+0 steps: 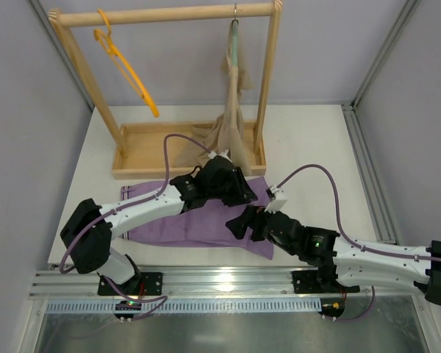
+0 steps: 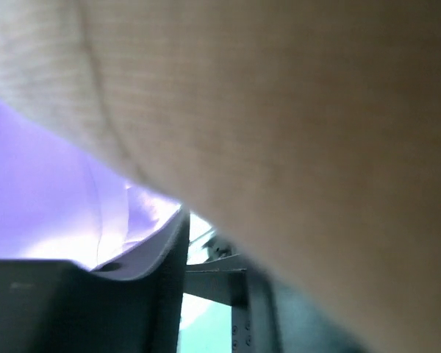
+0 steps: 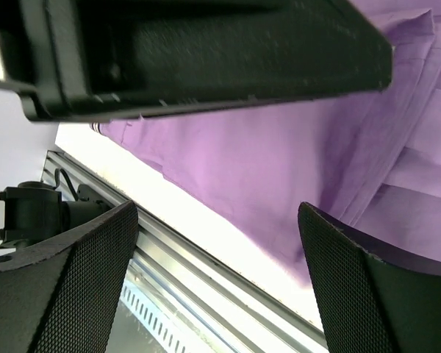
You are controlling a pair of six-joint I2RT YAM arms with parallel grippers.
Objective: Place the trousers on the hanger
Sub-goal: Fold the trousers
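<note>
The lilac trousers (image 1: 191, 220) lie flat on the table in front of the wooden rack. The orange hanger (image 1: 125, 66) hangs on the rack's rail at the left, empty. My left gripper (image 1: 231, 185) is well above the trousers' right end, up against the bottom of the beige garment (image 1: 231, 125). In the left wrist view that beige cloth (image 2: 279, 110) fills most of the frame, with trousers (image 2: 37, 184) at the left. One dark finger (image 2: 132, 309) shows with a light gap beside it. My right gripper (image 3: 217, 279) is open and empty over the trousers' near edge (image 3: 279, 147).
The wooden rack (image 1: 268, 81) stands on a wooden tray base (image 1: 143, 151) at the back. The beige garment hangs from a grey-green hanger (image 1: 236, 44) on the right of the rail. A metal rail (image 1: 220, 279) runs along the table's near edge. The left arm's black body (image 3: 206, 51) crosses above my right gripper.
</note>
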